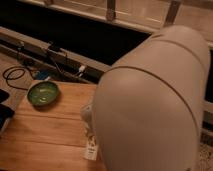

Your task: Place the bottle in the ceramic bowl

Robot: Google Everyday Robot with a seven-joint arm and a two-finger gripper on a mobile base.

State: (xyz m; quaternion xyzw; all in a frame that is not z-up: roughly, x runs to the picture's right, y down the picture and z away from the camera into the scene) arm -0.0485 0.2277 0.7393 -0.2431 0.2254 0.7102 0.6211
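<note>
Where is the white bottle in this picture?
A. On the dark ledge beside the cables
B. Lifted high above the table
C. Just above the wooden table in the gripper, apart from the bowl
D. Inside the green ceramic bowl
C: the bottle is just above the wooden table near its front edge, held in the gripper, which is shut, while the ceramic bowl sits empty, away to the left.

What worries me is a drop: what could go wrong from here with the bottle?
The hand, low over the wooden table, is shut on the bottle at its upper end; held off-centre, the bottle may tilt or slip when lifted higher. The ceramic bowl sits apart near the table's far corner, so a release could miss or clip its rim.
</note>
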